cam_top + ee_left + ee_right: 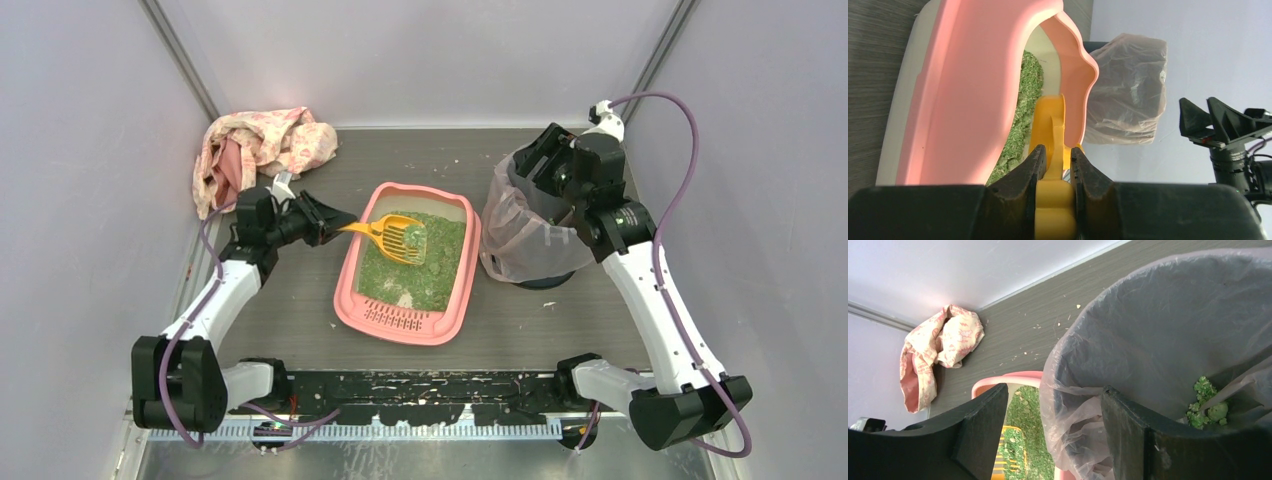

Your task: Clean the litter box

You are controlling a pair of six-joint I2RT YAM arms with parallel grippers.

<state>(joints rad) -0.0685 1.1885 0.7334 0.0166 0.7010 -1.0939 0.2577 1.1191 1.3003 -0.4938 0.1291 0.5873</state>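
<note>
Left pincer [1056,157] is clamped tight on the handle of the yellow scoop [395,237], whose head is over the green granules in the pink litter box [400,322], mid-surface [290,300]. Right pincer [1053,392] is at the bagged bin [525,240] just right of the box, spread apart with the bag's rim in between.

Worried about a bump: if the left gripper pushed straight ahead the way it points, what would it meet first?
Likely the litter box rim beside the yellow scoop it grips; height is unclear.
</note>
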